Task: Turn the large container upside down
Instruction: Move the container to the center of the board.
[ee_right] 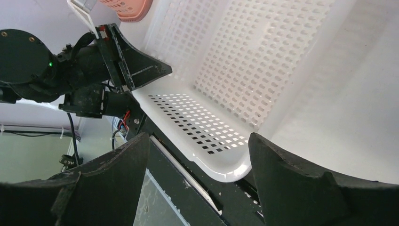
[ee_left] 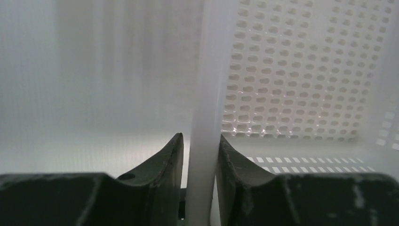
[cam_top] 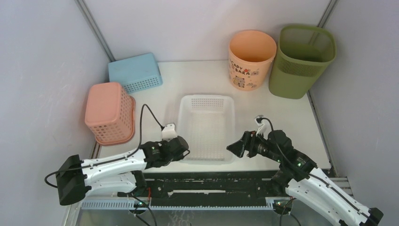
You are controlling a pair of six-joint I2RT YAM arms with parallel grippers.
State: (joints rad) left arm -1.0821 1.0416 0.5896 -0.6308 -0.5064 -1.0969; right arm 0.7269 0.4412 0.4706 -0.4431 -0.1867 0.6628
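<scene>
Although both arms are at work by the near edge, how far along the task itself is remains unclear. Nearest, the left gripper (cam_top: 184, 147) is clamped on the left wall of the white tray (cam_top: 206, 98). The left wrist view shows that thin wall pinched upright between the two dark fingers. Across from it, the right gripper (cam_top: 236, 147) has its jaws wide apart and holds nothing. In its own view the tray's near right corner lies between and just beyond the fingers, not touching either one. The tray sits flat on the table (cam_top: 282, 117), open side up.

Farther back, the bin (cam_top: 301, 70) stands in the far right corner, upright with its mouth open to the ceiling, just beside the peach bucket (cam_top: 249, 66). Neither gripper is near it. If the bin is the thing to be turned, everything is left to do: reach it, grip it, tip it over and set it down on its rim. But whether it is the bin or the tray that is to be turned, and so what the hold on the tray is for, cannot be told from here.

As for pose, both arms lie low and stretched from their bases, forearms nearly level with the table. The left arm reaches right and the right arm reaches left, so the two wrists point inward and face each other across the tray's near end.
</scene>
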